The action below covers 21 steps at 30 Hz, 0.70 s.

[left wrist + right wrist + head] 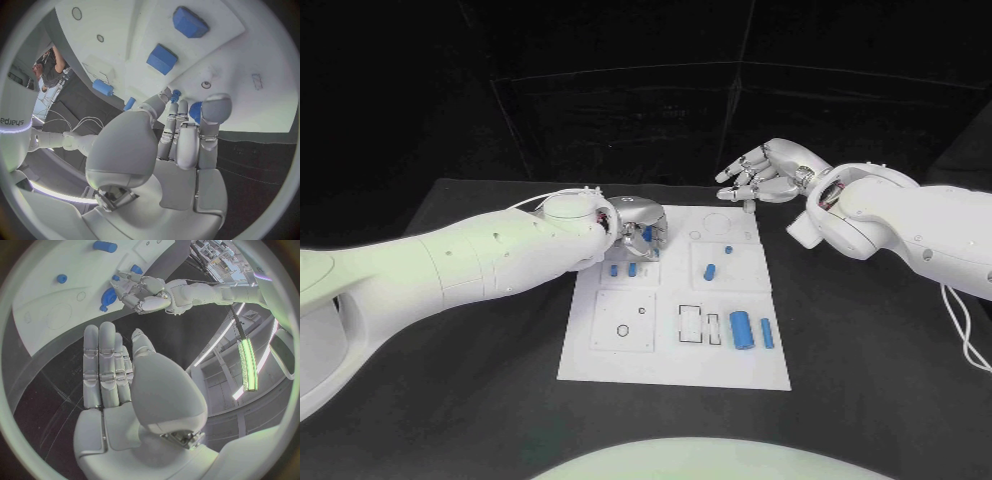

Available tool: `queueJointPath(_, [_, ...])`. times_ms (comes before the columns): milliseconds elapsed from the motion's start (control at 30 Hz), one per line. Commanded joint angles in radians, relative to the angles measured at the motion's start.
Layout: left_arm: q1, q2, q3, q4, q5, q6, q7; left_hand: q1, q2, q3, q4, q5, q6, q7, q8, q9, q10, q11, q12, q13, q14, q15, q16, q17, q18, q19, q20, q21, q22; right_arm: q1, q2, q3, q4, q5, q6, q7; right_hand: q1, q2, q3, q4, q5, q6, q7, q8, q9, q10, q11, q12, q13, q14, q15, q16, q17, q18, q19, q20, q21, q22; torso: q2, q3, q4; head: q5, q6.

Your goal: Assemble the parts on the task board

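White task board (678,330) — small blue parts (741,329)

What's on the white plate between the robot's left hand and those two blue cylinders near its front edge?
In the head view, between the left hand and the two blue cylinders the task board carries a few small blue parts, outlined slots and small holes.

Dim scene, black surround — task board (672,352) brightly lit, mild glare — wrist views fisheye-bent at rim
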Motion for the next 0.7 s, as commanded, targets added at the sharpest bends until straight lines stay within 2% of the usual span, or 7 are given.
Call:
queueJointPath(33, [0.000,0.004,0.000,-0.005,-0.015,0.018,-0.007,-0.003,0.013,0.007,0.000,-0.002,0.010,0.000,-0.005,0.001,0.012,-0.001,-0.006,-0.001,0.030,-0.006,-0.001,-0.002,-0.009,0.009,-0.002,0.007,0.003,0.002,0.001,0.001,0.000,-0.003,0.005,0.011,-0.002,0.008,0.002,0.003,0.007,-0.006,0.000,0.005,0.000,-0.002,0.001,-0.007,0.002,0.005,0.000,-0.005,0.001,0.004,0.005,0.000,-0.006,-0.001,0.000,0.0001,0.0000,0.002,0.001])
queueJointPath(367, [-0.004,0.018,0.001,-0.020,-0.016,0.037,-0.008,-0.003,0.032,0.032,-0.005,-0.002,0.042,-0.009,-0.016,0.003,0.046,-0.009,-0.025,-0.003,0.032,-0.012,0.001,-0.006,-0.010,0.012,-0.007,0.016,0.014,0.002,0.004,0.001,0.000,-0.003,0.006,0.012,-0.001,0.008,0.002,0.003,0.007,-0.006,0.000,0.005,0.000,-0.003,0.001,-0.007,0.002,0.005,0.000,-0.006,0.002,0.004,0.006,0.000,-0.006,-0.001,0.000,0.0002,0.0002,0.000,0.001])
queueJointPath(700, [-0.006,0.019,0.001,-0.026,-0.017,0.052,-0.022,-0.009,0.029,0.050,-0.015,-0.002,0.058,-0.011,-0.038,0.002,0.069,-0.012,-0.059,-0.004,0.031,-0.016,0.000,-0.013,-0.010,0.012,-0.011,0.017,0.017,0.002,0.003,0.001,0.000,-0.003,0.006,0.012,-0.001,0.008,0.002,0.003,0.007,-0.006,0.000,0.006,0.000,-0.003,0.001,-0.007,0.002,0.005,0.000,-0.006,0.002,0.004,0.006,0.000,-0.006,-0.002,-0.001,0.0001,0.0004,-0.003,-0.001])
